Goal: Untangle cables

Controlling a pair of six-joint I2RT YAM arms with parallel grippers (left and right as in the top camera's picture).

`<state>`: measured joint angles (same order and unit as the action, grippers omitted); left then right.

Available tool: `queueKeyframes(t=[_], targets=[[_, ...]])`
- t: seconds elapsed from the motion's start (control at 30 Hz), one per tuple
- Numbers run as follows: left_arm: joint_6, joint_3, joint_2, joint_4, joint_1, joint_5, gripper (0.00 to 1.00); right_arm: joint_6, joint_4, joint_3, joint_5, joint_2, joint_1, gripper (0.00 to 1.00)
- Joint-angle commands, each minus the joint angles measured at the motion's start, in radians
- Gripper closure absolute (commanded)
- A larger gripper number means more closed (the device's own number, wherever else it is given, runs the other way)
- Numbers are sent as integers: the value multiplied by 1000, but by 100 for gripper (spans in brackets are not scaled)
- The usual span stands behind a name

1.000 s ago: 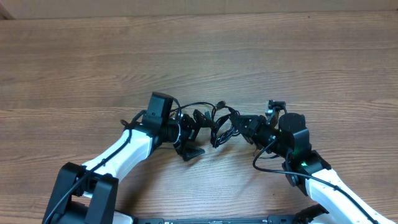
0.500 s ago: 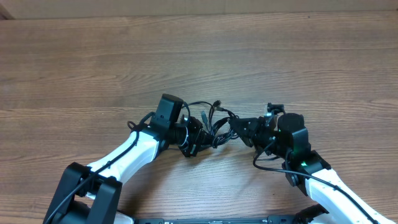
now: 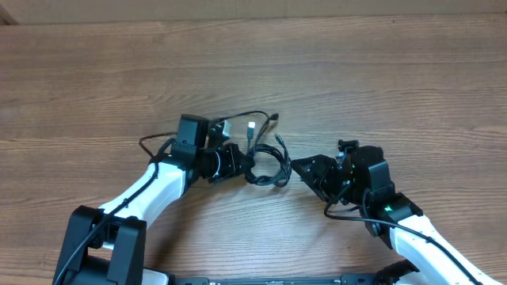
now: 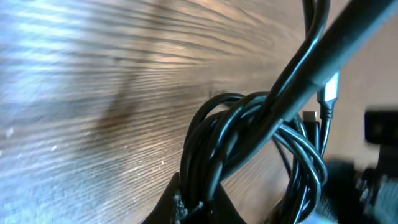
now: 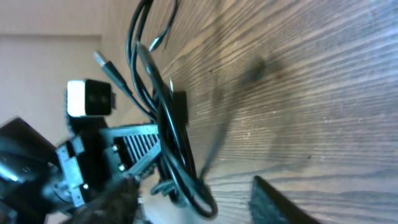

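The cables [image 3: 268, 166] are a bunch of thin black cords held up above the wooden table between my two arms, with loops reaching up to a silver plug tip [image 3: 250, 127]. My left gripper [image 3: 240, 162] is shut on the left side of the bunch. In the left wrist view, several strands of the cables [image 4: 249, 124] run down into the closed left gripper [image 4: 199, 208], and the silver tip [image 4: 329, 90] shows at the right. My right gripper [image 3: 303, 172] stands open just right of the bunch. In the right wrist view, a loop of the cables [image 5: 171, 137] hangs unclamped in front of the right gripper [image 5: 193, 208].
The wooden table [image 3: 356, 79] stretches to a far edge at the top of the overhead view. The arms' own thicker black wires curl beside the left wrist [image 3: 146, 142] and under the right wrist [image 3: 341, 212].
My left gripper has shut on the cable bunch and drawn it to the left. My right gripper has let go, opened and now sits a little apart from the bunch.
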<state>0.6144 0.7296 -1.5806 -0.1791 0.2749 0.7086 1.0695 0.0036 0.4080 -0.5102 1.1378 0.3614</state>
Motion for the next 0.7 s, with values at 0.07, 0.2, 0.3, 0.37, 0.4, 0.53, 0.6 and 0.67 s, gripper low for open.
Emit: queueKeyframes(t=[0.07, 0.2, 0.3, 0.37, 0.4, 0.53, 0.6, 0.67], targets=[[-367, -1, -7, 3, 5, 134, 96, -100, 13, 24, 19, -15, -3, 39], [-422, -1, -7, 3, 5, 163, 96, -211, 2, 24, 35, -15, -3, 36], [-469, -1, -7, -2, 5, 222, 96, -211, 1, 24, 71, -15, -3, 36], [-477, -1, -7, -3, 5, 253, 96, -210, -3, 24, 108, -15, -3, 36], [-477, -1, -7, -2, 5, 263, 96, -211, -6, 24, 112, -15, -3, 36], [-477, 0, -7, 12, 5, 328, 96, -207, -40, 24, 130, -15, -3, 41], [-476, 0, -7, 31, 5, 364, 96, -206, -72, 24, 150, -15, -3, 43], [-469, 0, -7, 61, 4, 388, 96, -206, -112, 24, 158, -15, -3, 44]])
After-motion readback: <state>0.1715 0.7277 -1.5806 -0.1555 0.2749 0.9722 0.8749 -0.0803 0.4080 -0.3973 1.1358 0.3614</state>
